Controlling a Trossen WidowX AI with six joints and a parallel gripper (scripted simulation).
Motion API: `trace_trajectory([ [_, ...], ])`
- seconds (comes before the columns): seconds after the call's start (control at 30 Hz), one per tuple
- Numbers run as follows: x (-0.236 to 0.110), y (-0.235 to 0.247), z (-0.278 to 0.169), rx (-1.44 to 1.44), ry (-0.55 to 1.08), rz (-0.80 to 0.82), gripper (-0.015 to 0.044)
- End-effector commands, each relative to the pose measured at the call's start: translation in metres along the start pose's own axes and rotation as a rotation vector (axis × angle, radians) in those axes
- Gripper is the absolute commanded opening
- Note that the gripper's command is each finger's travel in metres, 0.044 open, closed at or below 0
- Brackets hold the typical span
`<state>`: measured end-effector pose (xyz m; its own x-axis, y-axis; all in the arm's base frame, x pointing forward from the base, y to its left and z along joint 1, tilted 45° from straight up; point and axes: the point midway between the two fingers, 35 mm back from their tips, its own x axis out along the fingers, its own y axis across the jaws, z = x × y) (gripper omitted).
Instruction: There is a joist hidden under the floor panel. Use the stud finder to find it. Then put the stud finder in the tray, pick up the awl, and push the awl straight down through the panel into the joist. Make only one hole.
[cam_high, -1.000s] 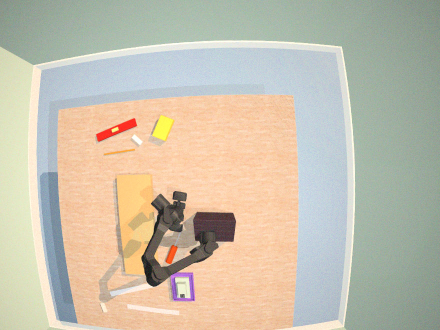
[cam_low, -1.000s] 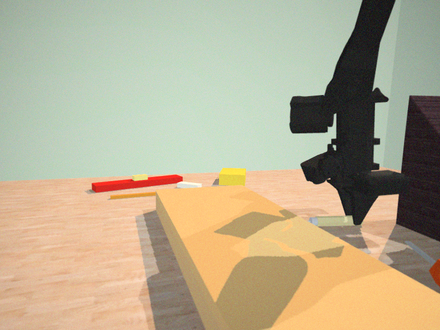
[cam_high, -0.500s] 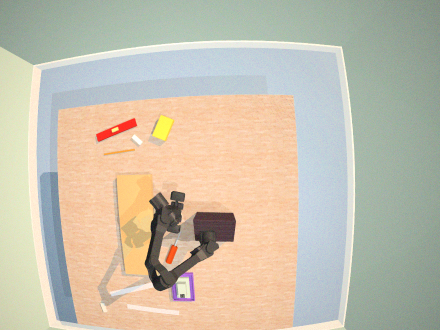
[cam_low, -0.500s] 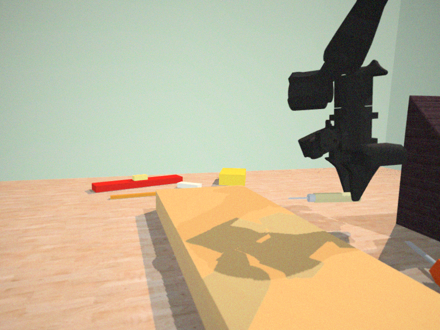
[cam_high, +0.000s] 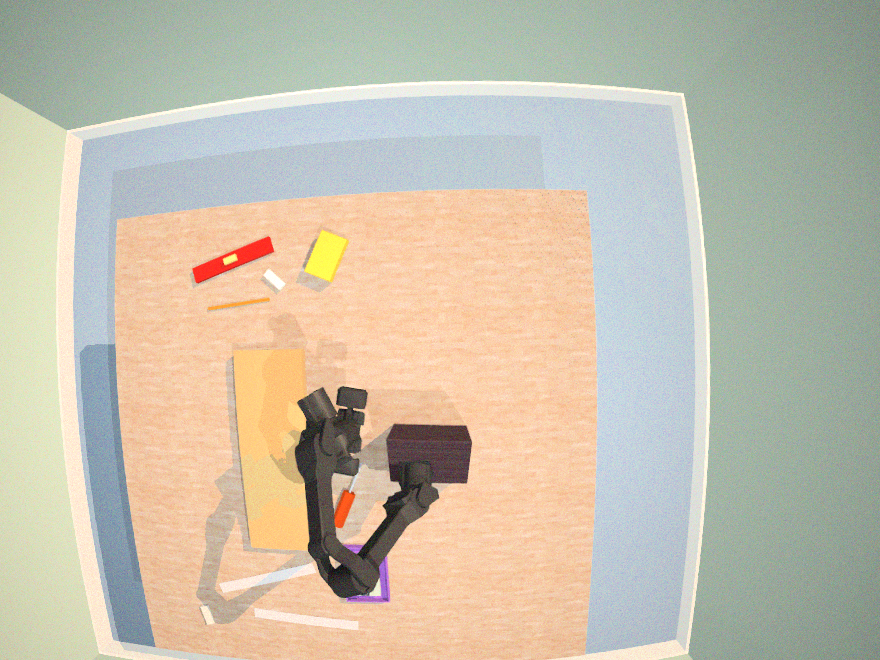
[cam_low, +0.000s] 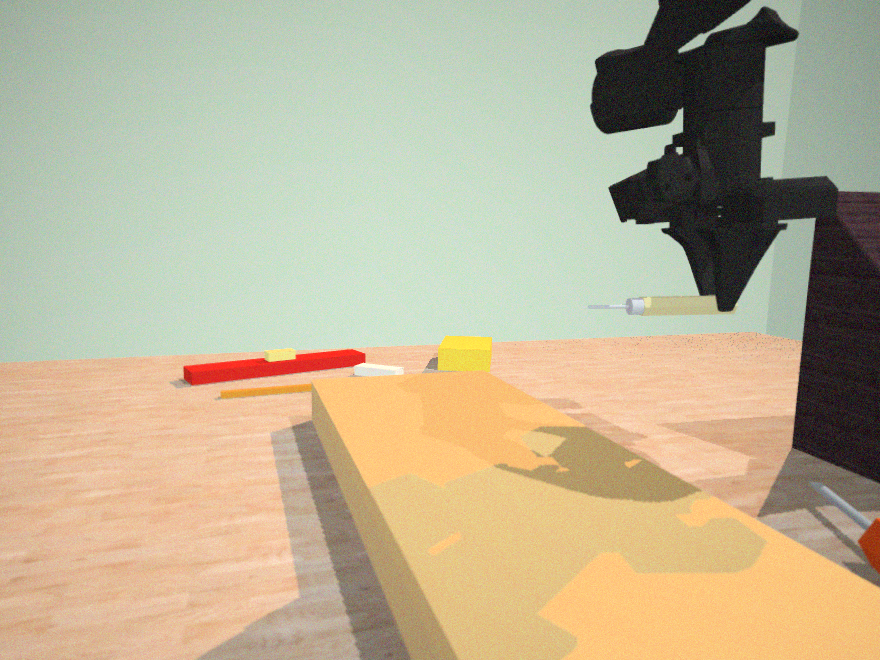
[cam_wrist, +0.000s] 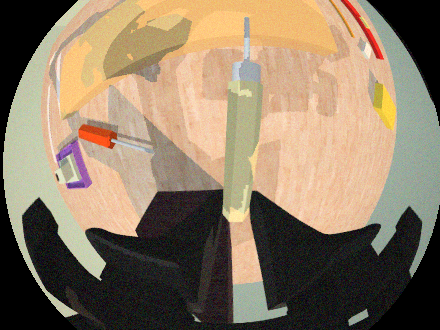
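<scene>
My gripper is shut on the rear of the awl's pale yellow handle. The awl is held level in the air, beside and above the right side of the panel, its metal spike pointing toward the panel. The light orange floor panel lies flat; no hole shows on its visible top. The purple tray holds the pale stud finder. In the top view the arm covers the awl, the fingertips and part of the tray.
An orange-red screwdriver lies between panel and dark block. A red level, yellow block, white piece and orange stick lie beyond the panel. White strips lie near the tray.
</scene>
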<state>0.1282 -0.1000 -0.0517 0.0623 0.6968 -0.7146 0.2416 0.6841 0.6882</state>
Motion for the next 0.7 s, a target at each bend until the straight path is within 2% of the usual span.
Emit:
trace_trajectory([
  [0.0,-0.005,-0.004,0.001,-0.081,0.026,-0.058,0.0],
  [0.3,-0.024,-0.027,0.017,-0.56,0.228,-0.412,0.0],
  [0.67,-0.071,-0.033,0.059,-1.068,0.553,-0.835,0.0],
])
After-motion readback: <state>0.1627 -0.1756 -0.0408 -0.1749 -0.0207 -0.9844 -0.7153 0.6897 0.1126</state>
